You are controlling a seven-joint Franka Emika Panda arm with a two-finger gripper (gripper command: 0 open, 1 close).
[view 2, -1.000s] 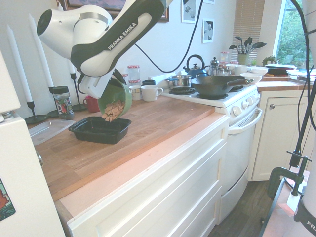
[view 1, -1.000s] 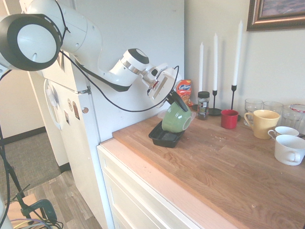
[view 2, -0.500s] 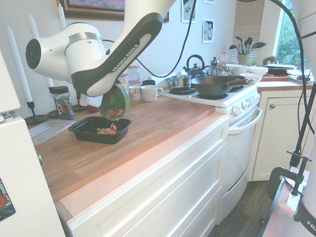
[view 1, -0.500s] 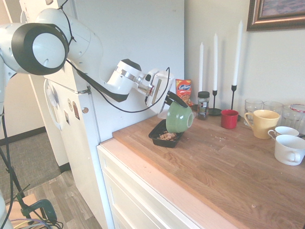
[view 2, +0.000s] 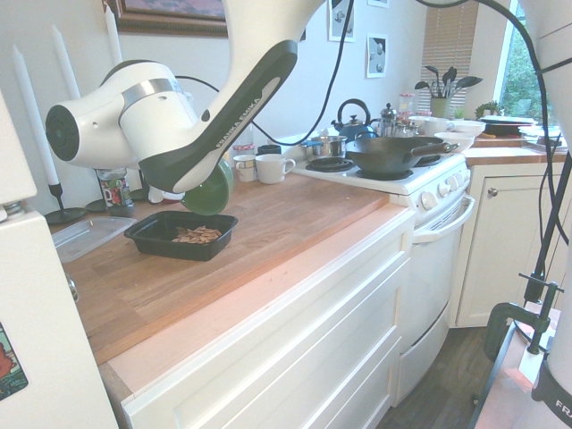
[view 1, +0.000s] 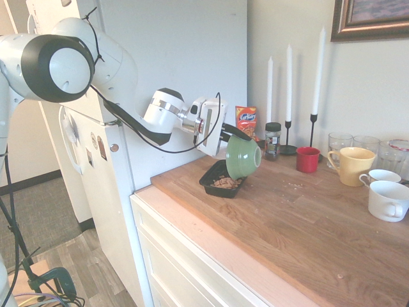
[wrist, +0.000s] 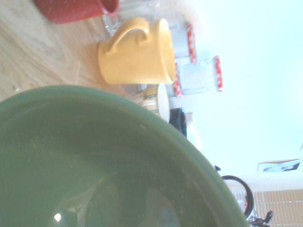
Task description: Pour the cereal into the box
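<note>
The cereal (view 1: 223, 182) (view 2: 197, 235) lies as a small tan heap inside the box (view 1: 209, 185) (view 2: 150, 244), a shallow black tray near the counter's fridge end. Over the box hangs a green bowl (view 1: 243, 157) (view 2: 209, 191), tipped steeply on its side, with my gripper (view 1: 228, 131) shut on its rim. The bowl's inside (wrist: 94, 161) fills the wrist view and looks bare. In the second exterior view the arm hides the fingers.
A clear container (view 2: 89, 235) lies beside the box. Behind stand white candles (view 1: 289, 70), a spice jar (view 1: 273, 140), an orange-red snack bag (view 1: 246, 121), a red cup (view 1: 307, 159), a yellow mug (view 1: 351, 165) (wrist: 135, 52), glasses and white cups (view 1: 388, 199). A stove with a pan (view 2: 393, 156) is further along.
The bowl has tipped further over and the cereal has fallen out of it into the box. The wrist has rolled further and stayed at about the same height.
</note>
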